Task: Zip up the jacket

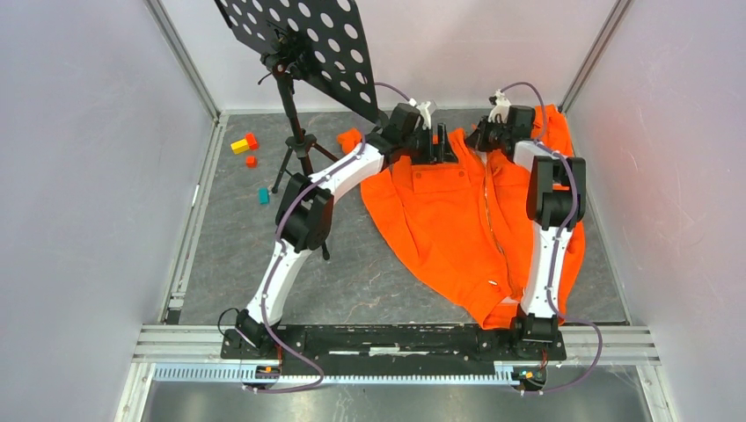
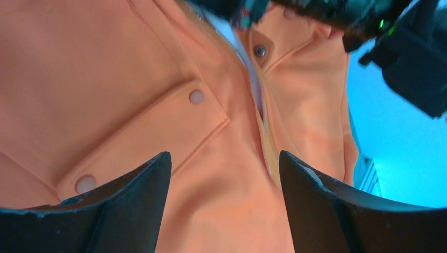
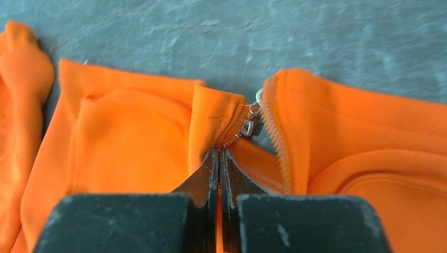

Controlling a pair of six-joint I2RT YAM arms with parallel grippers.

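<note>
Orange jacket (image 1: 440, 220) edge: right fingers (image 3: 206, 176) closed, left fingers (image 2: 138, 203) spread.

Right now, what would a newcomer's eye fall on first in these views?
The bright orange jacket, spread over the right half of the grey table. In the right wrist view, the right claw is pinched shut on the jacket's edge beside the metal zipper slider. The left claw hangs open above a snap-buttoned pocket flap.
</note>
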